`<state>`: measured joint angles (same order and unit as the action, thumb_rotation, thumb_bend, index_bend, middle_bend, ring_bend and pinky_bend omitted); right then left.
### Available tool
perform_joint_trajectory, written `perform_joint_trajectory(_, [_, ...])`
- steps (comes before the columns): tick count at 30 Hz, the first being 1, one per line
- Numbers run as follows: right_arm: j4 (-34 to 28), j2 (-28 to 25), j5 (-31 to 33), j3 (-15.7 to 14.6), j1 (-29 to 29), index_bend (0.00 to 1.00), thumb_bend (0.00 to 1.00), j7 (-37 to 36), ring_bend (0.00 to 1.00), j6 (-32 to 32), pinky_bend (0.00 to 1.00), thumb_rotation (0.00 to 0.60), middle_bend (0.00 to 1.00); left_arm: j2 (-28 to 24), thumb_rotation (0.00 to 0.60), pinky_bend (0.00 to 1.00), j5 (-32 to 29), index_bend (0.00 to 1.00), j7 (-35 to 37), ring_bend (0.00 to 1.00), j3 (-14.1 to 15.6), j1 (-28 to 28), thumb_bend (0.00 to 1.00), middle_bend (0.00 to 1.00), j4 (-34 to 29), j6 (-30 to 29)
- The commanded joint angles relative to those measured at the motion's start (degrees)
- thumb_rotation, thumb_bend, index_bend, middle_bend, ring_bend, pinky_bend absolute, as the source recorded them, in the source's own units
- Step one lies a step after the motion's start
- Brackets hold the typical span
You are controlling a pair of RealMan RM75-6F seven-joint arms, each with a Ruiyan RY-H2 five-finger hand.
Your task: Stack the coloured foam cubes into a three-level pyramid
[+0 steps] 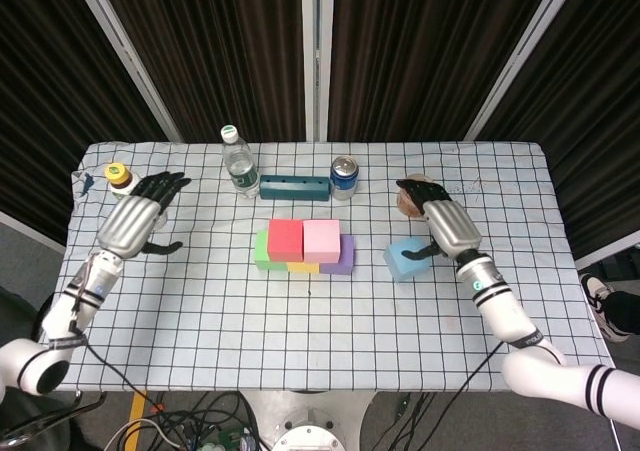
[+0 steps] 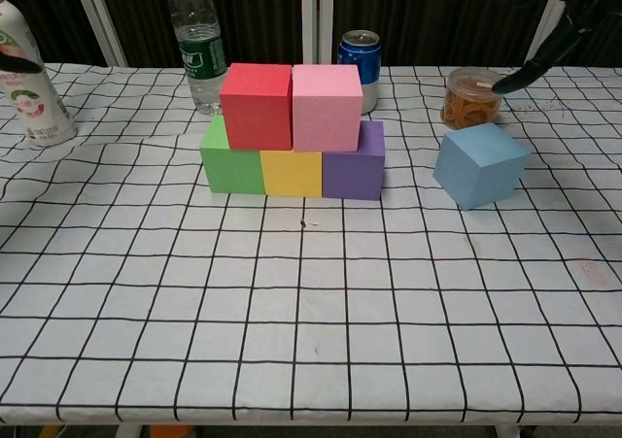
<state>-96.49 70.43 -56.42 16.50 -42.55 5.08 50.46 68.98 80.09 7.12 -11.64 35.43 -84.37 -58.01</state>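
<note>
Head view looks down on a table [image 1: 200, 301] under a white cloth ruled with black squares. At its middle stands the half-built pyramid: a green cube [image 2: 229, 161], a yellow cube [image 2: 292, 173] and a purple cube [image 2: 354, 166] in a row touching one another, with a red cube [image 1: 285, 238] and a pink cube [image 1: 322, 239] side by side on top of them. No cube sits on the third level.

To the right of the stack, well apart from it, the light blue cube [image 1: 404, 259] rests on the cloth, turned at an angle to the grid. The right hand [image 1: 442, 224] hovers above and just behind it, fingers spread and grasping nothing; in the chest view the cube stands free [image 2: 480, 164] with only dark fingertips [image 2: 530, 64] showing high in the corner.

The left hand [image 1: 135, 221] is raised over the far left of the table, fingers apart and empty, close to the yellow-capped drink bottle [image 2: 27, 84].

Along the back of the table stand a clear water bottle [image 1: 238, 161], a dark teal block with holes [image 1: 294, 186], a blue drinks can [image 2: 359, 57] and a small clear tub with orange-brown contents [image 2: 470, 98], the tub just behind the light blue cube.
</note>
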Motion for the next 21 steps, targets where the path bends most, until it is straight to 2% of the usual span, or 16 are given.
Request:
perform_joint_trajectory(1, [3.3, 3.5, 2.0, 1.4, -3.1, 0.00, 0.00, 1.1, 0.00, -1.0, 0.00, 0.600, 0.06, 2.8, 0.600, 0.09, -1.1, 0.09, 1.1, 0.02, -1.8, 3.9, 0.13, 0.04, 2.9, 3.8])
perform_joint_trajectory(9, [7.3, 8.1, 5.5, 1.9, -7.7, 0.00, 0.00, 4.5, 0.00, -2.4, 0.00, 0.600, 0.06, 6.4, 0.600, 0.09, -1.3, 0.08, 0.6, 0.02, -2.2, 8.6, 0.13, 0.04, 4.8, 7.1])
perform_joint_trajectory(21, [8.2, 10.2, 7.5, 0.9, -9.3, 0.00, 0.00, 8.0, 0.00, -0.6, 0.00, 0.600, 0.04, 11.1, 0.600, 0.09, -1.7, 0.08, -0.9, 0.02, -1.2, 11.9, 0.13, 0.04, 7.1, 8.7])
